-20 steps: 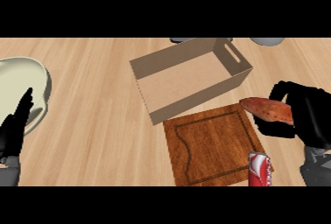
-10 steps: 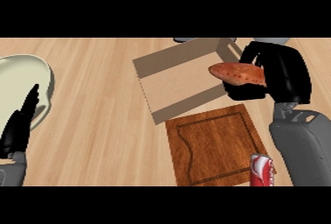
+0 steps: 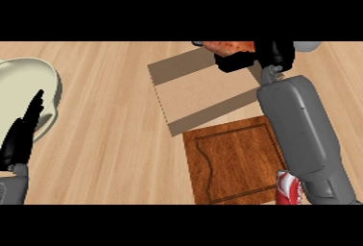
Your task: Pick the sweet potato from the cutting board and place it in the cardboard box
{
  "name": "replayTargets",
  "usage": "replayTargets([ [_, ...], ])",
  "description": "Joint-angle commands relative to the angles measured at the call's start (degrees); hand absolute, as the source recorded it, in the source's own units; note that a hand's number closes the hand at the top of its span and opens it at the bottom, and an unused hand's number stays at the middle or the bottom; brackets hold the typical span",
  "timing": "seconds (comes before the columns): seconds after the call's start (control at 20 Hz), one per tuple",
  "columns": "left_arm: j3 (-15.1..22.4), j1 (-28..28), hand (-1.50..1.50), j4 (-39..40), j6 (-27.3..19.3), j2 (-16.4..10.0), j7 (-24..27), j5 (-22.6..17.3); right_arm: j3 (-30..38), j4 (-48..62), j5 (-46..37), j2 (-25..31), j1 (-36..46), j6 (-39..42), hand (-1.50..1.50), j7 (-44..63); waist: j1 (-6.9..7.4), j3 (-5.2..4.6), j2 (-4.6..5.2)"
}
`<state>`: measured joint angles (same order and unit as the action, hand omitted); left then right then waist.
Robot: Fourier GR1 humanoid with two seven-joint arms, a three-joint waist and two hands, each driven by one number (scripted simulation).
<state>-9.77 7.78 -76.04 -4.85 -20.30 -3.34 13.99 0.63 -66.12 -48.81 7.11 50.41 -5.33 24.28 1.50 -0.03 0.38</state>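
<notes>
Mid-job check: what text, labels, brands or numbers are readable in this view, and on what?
Can: white marks on red, too blurred to read.
Cardboard box: no print visible.
Cutting board: none.
Sweet potato, held in the right hand: none.
No text here can be quoted.

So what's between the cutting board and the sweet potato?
The cardboard box lies between them, seen in the head view. The right hand holds the sweet potato at the box's far side; the cutting board sits at its near side.
</notes>
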Motion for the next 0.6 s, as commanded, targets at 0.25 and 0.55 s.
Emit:
replayTargets([
  [0.25,2.1,0.1,0.00,-1.1,-1.4,2.1,-0.7,2.6,6.3,30.0,-0.1,-3.0,15.2,-11.4,1.50,-6.3,1.31,0.03,0.58],
  [0.55,1.7,0.5,0.00,-1.5,1.2,1.5,0.3,0.7,8.9,42.5,-2.2,-2.8,18.9,-19.8,1.50,-4.9,2.79,0.04,1.15],
])
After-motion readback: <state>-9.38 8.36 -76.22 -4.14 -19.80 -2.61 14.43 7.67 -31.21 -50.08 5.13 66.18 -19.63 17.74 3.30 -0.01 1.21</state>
